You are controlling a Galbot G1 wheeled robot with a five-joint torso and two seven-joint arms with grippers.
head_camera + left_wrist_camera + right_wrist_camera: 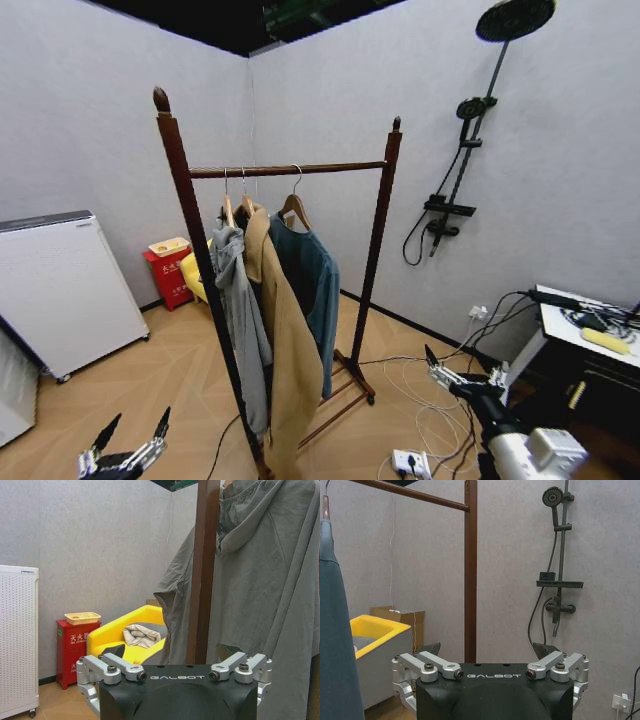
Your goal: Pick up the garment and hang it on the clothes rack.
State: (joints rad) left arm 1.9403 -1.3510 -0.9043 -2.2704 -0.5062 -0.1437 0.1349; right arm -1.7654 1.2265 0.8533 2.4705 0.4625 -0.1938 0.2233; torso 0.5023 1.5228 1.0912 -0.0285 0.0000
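Grey walls and a pale wooden floor enclose the scene, with the clothes rack (290, 171) standing at the middle of the room. Three garments are hung from its top bar: a grey hooded sweatshirt (240, 320) on the robot's left, a long tan coat (285, 350) in the middle, and the garment (315, 280), the teal-blue top, on the right, carried on a wooden hanger (294, 207) whose hook is over the bar. The task's thing is thus seen already on the rack, hanging lengthwise straight down, above and ahead of both arms.

The left gripper (125, 450) is held low at the near left, its fingers spread apart and holding nothing; in its wrist view the rack's post and the grey sweatshirt are faced. The right gripper (445, 375) is held low at the right, also spread apart and empty, and is judged the nearer arm to the teal top, which lies up and to its left.

A black shower stand (470, 150) is fixed on the right wall. A white appliance (60, 290), a red cabinet (168, 275) and a yellow tub (127, 632) are placed at the left. Loose cables (420, 400) and a power strip lie on the floor between the right arm and the rack's base, where a move could be snagged.
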